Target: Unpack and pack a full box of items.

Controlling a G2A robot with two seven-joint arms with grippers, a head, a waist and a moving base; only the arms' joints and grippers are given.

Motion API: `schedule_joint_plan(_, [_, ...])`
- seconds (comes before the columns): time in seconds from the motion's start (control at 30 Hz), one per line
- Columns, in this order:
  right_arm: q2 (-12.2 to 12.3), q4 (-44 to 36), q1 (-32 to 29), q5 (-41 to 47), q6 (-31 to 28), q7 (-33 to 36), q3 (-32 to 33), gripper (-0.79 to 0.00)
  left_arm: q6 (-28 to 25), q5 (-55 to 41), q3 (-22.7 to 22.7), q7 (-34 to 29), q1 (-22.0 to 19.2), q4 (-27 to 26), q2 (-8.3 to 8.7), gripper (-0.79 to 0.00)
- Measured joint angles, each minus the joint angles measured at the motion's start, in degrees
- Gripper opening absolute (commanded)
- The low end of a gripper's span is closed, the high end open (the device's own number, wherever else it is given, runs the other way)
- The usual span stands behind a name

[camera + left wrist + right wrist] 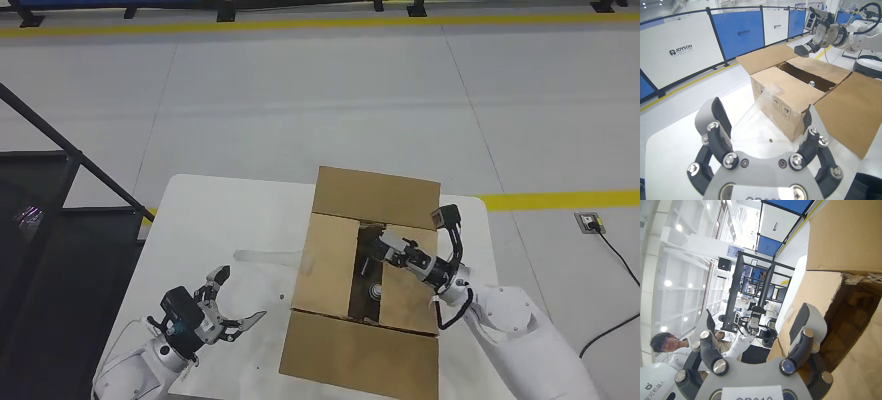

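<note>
Unpacking looks just begun: my right pincer (pixel 368 248), spread wide, hangs over the open brown cardboard box (pixel 325 265) and likely must dip inside next.

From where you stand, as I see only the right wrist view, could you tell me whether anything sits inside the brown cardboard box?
Observer: Yes, a small white-capped item stands in the brown cardboard box, in the gap between its flaps.
Operator: Thank you; is the left hand holding anything?
Observer: No, the left hand is open and empty over the white table, beside the box.
Operator: Does anything hang off the box?
Observer: A strip of clear tape trails from its side wall down to the table.
</note>
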Motion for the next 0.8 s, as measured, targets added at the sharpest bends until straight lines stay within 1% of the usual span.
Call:
schedule_joint_plan(0.1, [-0.23, -0.64, -0.14, -1.95, 1.57, -0.07, -1.04, 0.000, 1.45, -0.88, 0.14, -0.45, 0.07, -0.36, -0.14, 0.000])
schedule_joint_plan(0.17, [-0.54, -0.49, 0.59, -4.50, 4.50, -1.52, -2.03, 0.000, 3.30, -1.36, 0.52, -0.72, 0.04, -0.72, -0.32, 0.000])
schedule_joint_plan(0.23, [-0.93, 0.02, 1.79, -4.75, 6.95, -0.50, -3.23, 0.000, 4.48, -1.50, 0.99, -0.82, -0.06, -0.96, -0.45, 0.000])
schedule_joint_plan(0.37, [-1.76, 3.09, 5.21, -5.86, 11.07, 3.01, -5.84, 0.000, 5.46, -1.04, 1.74, -0.80, -0.20, -1.13, -0.60, 0.000])
schedule_joint_plan(0.43, [-2.40, 5.12, 7.00, -6.05, 12.81, 3.63, -7.44, 0.000, 5.73, -0.84, 1.99, -0.64, -0.22, -1.13, -0.66, 0.000])
schedule_joint_plan(0.5, [-2.97, 7.08, 8.42, -6.73, 14.13, 2.84, -8.63, 0.000, 5.89, -0.69, 2.11, -0.48, -0.20, -1.13, -0.69, 0.000])
schedule_joint_plan(0.53, [-3.37, 8.11, 9.17, -6.83, 14.65, 2.24, -9.37, 0.000, 5.92, -0.55, 2.15, -0.39, -0.17, -1.15, -0.70, 0.000])
schedule_joint_plan(0.63, [-4.23, 10.60, 10.65, -5.63, 14.15, 3.32, -10.80, 0.000, 6.02, -0.26, 2.17, -0.17, -0.03, -1.21, -0.72, 0.000])
schedule_joint_plan(0.8, [-5.26, 13.79, 12.29, -5.03, 13.35, 3.34, -11.88, 0.000, 6.15, 0.30, 2.32, 0.16, 0.23, -1.29, -0.75, 0.000])
